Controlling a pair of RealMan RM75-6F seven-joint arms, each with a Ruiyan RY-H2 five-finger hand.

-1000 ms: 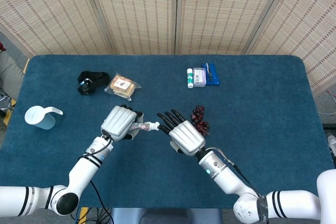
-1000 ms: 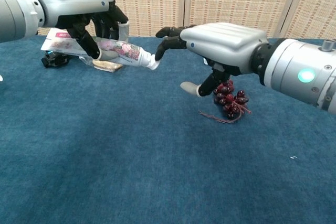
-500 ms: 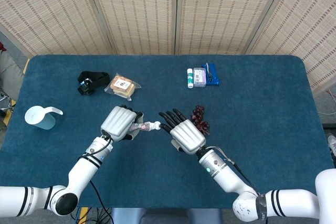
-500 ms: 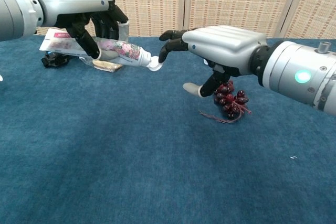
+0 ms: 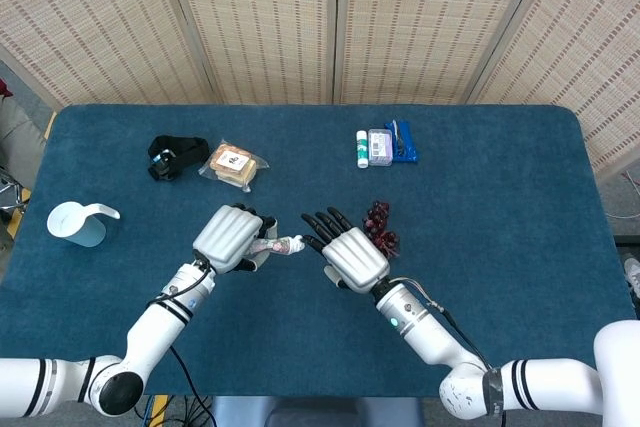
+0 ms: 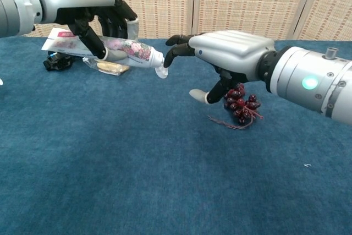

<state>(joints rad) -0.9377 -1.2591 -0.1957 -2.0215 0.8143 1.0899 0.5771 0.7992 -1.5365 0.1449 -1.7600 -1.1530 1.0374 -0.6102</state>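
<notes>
Cup (image 5: 76, 223): pale, translucent plastic with a flat handle tab, near the table's left edge, well apart from both hands.
Black strap bundle (image 5: 175, 157): dark, soft and crumpled, toward the far left corner of the blue table (image 5: 500, 197).
Wrapped snack (image 5: 233, 165): glossy clear wrapper over a tan block, just beside the strap bundle.
Left hand (image 5: 230, 236): fingers curled around the rear half of the tube and holding it clear of the table; silver shell on the back, black fingers.
Tube (image 6: 124, 49): soft squeezable plastic with a pink floral print, flat crimped tail and white cap, held in the air over the middle of the table, cap pointing at the right hand.
Right hand (image 5: 347, 247): fingers spread and holding nothing, black fingertips (image 6: 175, 48) at the tube's cap, touching or nearly so; the thumb hangs below.
Grapes (image 6: 240, 104): small dark red cluster, round and shiny with a thin stem, on the table under and just behind the right hand.
Small packs (image 5: 378, 147): a white-and-green stick, a purple box and a blue packet in a row near the far edge.
Table cover: deep blue, felt-like nap.
Risk: the tube is slick and yielding, so a hard squeeze could push paste out, and a loose hold could let it slide; I judge the right hand's thumb could also knock the grapes if it dips.
</notes>
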